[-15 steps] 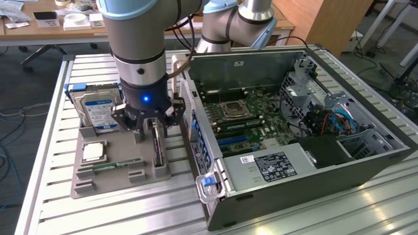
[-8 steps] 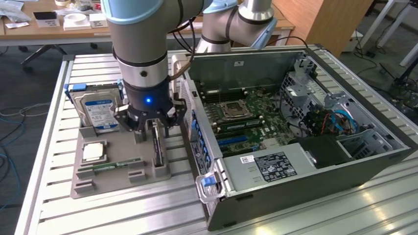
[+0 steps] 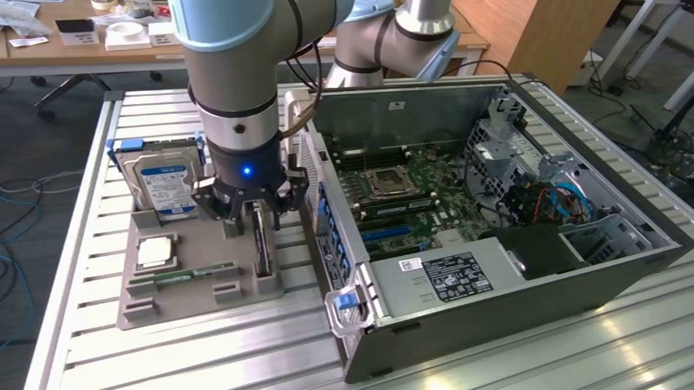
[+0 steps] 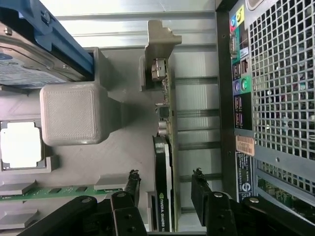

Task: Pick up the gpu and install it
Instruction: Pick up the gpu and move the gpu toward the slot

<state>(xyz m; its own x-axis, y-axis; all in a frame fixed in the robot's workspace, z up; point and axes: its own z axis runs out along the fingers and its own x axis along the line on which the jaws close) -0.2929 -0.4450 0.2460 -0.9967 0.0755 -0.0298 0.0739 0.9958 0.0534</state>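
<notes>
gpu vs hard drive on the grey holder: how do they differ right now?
1. The gpu is a thin dark card; the hard drive is a thick silver block with a blue label.
2. The gpu stands on its long edge; the hard drive is propped up, label face showing.
3. The open gripper straddles the gpu; the hard drive sits apart from it.
Shared: both rest in the grey holder.
</notes>
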